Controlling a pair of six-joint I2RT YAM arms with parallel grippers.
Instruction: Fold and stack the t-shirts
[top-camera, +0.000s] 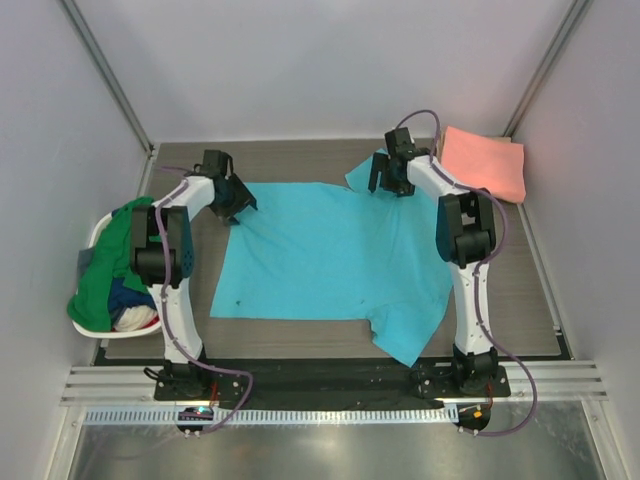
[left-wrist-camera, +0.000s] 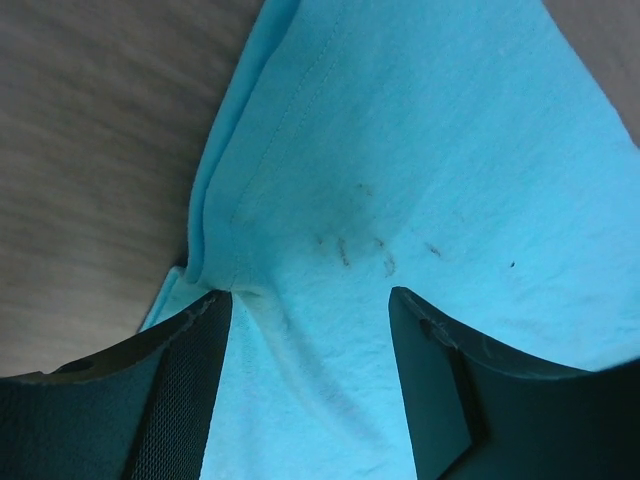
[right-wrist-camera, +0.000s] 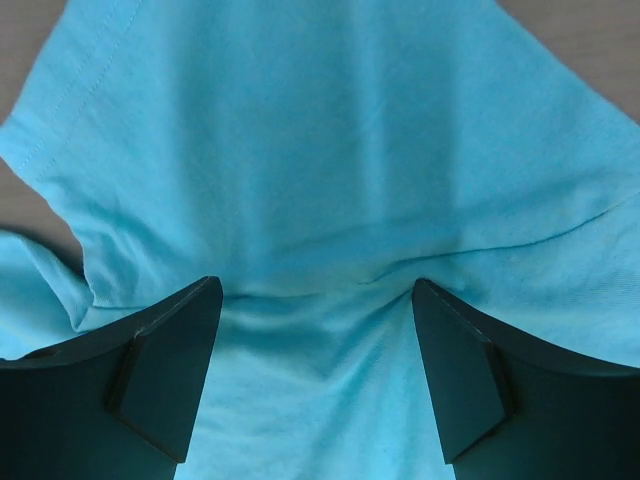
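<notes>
Lying spread out on the wood-grain table (top-camera: 525, 290), the sky-blue t-shirt (top-camera: 330, 255) is met at its far edge by two grippers. The left gripper (left-wrist-camera: 310, 300) is set at the shirt's far left corner with its jaws partly open. The cloth is touched by the dark fingers (left-wrist-camera: 180, 390) and a small ridge of it is raised between them, but nothing is clamped. The right gripper (right-wrist-camera: 318, 290) is set over the far right sleeve, its jaws parted wide, with soft folds gathered between the tips and no pinch made. The knit is seen to be thin and smooth, with a stitched hem along its edge in both wrist views and a few small dark flecks near the left gripper. A salmon-pink t-shirt (top-camera: 485, 160) is laid folded into a neat rectangle at the table's far right corner, apart from the blue one. A green t-shirt (top-camera: 110, 265) and a navy t-shirt (top-camera: 125, 297) are heaped, crumpled, in the white basket (top-camera: 97, 232) at the table's left edge.
</notes>
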